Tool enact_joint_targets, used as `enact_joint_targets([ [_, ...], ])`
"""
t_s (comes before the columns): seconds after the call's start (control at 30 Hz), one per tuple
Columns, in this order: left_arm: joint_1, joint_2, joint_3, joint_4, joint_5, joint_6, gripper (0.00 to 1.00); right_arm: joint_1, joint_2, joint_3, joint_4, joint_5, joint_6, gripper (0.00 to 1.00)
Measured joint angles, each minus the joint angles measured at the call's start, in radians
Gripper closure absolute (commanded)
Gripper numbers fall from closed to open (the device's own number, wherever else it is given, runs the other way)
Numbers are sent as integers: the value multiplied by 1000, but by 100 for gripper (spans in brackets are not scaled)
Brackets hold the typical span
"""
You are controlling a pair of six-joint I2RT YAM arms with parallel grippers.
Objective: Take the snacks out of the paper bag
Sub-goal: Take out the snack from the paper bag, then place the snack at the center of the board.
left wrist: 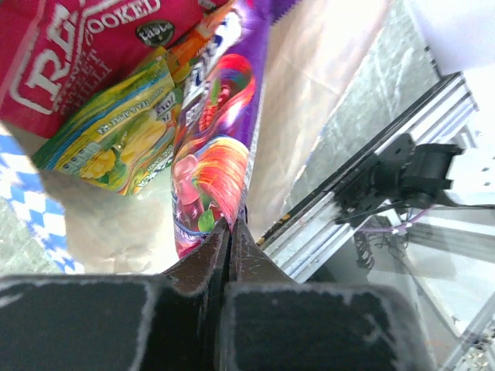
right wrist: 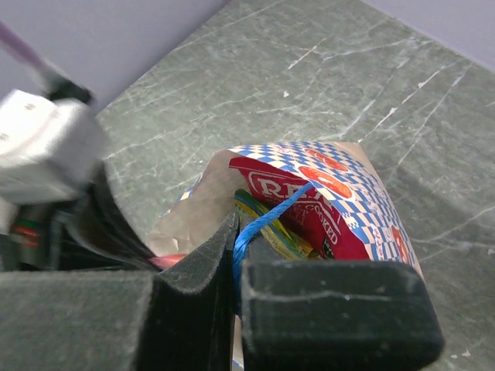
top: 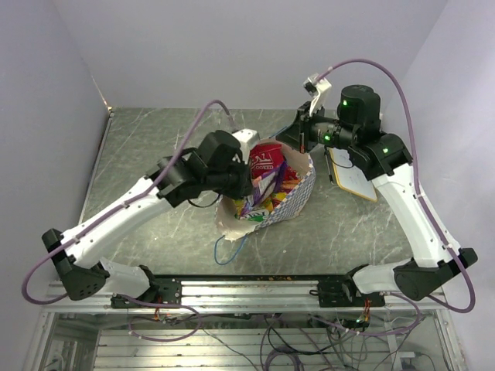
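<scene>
Top view: blue-and-white checkered paper bag (top: 298, 199) stands mid grey marbled bench (top: 147, 154), glossy snack packets (top: 267, 158) crowding its mouth.
Left wrist view: left gripper (left wrist: 230, 228) at the bag's mouth, jaws pinched on purple glossy packet (left wrist: 220, 116).
Right wrist view: right gripper (right wrist: 234, 232), jaws clamped on the bag's thin blue string handle (right wrist: 271, 212).

The bag (top: 300, 195) is standing mid-table, its mouth gaping upward and showing a red packet (top: 267, 158) and a purple packet (top: 261, 188). The left gripper (top: 246, 183) is reaching into it. The right gripper (top: 297, 144) is sitting at its far rim. A board (top: 354, 176) is lying to the right.
</scene>
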Motion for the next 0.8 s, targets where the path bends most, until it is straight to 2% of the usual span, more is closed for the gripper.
enact_joint_targets([
  [0.13,6,-37,107,-78,-3,-15,93,0,-11,-7,-1,29,27,100],
  [0.3,8,-171,142,-165,-27,-50,93,0,-48,-51,8,58,68,100],
  [0.4,8,-222,229,-242,-67,-68,93,0,-78,-99,23,74,89,100],
  [0.63,8,-196,594,-382,-262,-61,93,0,-97,-117,69,85,138,100],
  [0.8,9,-132,669,-398,-424,-59,93,0,-125,-131,68,92,146,100],
])
